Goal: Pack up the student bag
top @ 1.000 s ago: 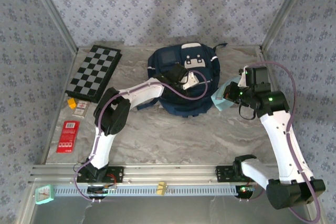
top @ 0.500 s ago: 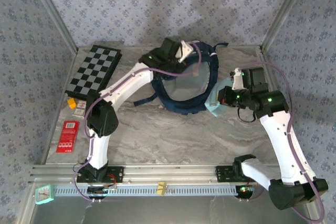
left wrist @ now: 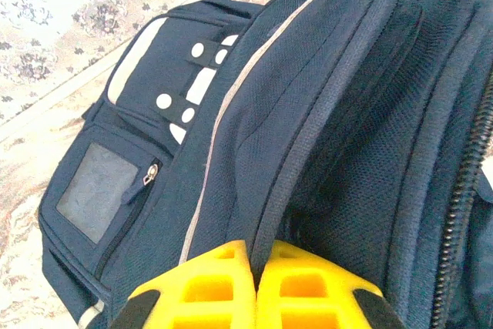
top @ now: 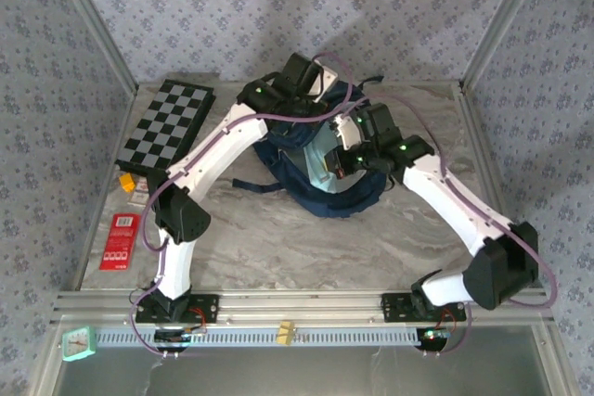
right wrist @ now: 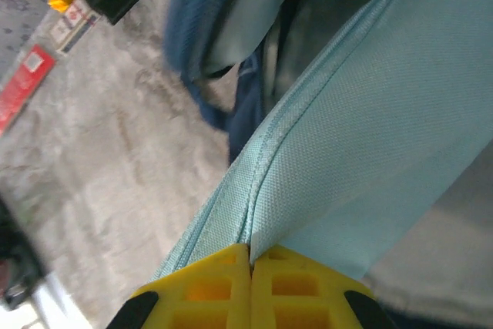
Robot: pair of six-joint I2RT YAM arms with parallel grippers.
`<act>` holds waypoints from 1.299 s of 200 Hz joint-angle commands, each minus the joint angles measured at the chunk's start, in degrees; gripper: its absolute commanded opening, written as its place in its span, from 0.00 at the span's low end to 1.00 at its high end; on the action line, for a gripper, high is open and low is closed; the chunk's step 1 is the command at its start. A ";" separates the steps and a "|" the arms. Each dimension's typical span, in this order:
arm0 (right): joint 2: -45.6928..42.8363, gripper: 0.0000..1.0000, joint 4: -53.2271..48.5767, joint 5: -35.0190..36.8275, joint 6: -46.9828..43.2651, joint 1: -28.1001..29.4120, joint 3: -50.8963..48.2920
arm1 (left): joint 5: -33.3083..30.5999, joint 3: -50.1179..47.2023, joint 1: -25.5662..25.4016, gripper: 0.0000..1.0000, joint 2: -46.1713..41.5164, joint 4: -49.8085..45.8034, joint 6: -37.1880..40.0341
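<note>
Over student bag [top: 316, 199], arms arched, left claw [left wrist: 254, 256] pinching rim, right claw [right wrist: 251, 256] clamping teal pouch [right wrist: 370, 136]

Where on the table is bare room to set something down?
Bare marble lies between the student bag and the arm bases, and in the far right corner beside the bag. The left edge is crowded: chessboard, red card, small items.

Robot lab test cell, not a home: marble-look table [top: 278, 248] boxed in by floral-print panels [top: 213, 6] on alu frame posts [top: 93, 20]. Slotted metal rail [top: 353, 333] at near edge w/ 2 robot arms [top: 455, 201] bolted on.
</note>
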 commanded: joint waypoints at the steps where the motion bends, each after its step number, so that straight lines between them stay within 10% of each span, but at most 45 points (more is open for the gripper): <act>1: 4.21 0.00 16.17 4.66 -9.24 -1.83 -6.16 | -1.82 2.78 0.16 0.00 -5.48 4.17 -2.47; 78: -0.43 0.56 17.04 16.10 0.00 1.08 -14.07 | -0.80 -1.24 0.16 0.00 -7.48 5.35 -2.92; 144: 4.76 0.09 16.78 20.63 17.20 4.04 -18.61 | 0.62 -2.28 0.13 0.00 -7.66 5.54 -3.57; 205: 14.30 0.07 38.79 19.96 9.81 -0.03 -10.30 | 3.38 -6.12 -0.27 0.00 -10.33 5.74 -8.99; 260: 15.51 0.10 38.64 12.54 8.80 -1.15 -9.74 | 2.91 -10.58 0.28 0.00 -11.54 7.68 -11.84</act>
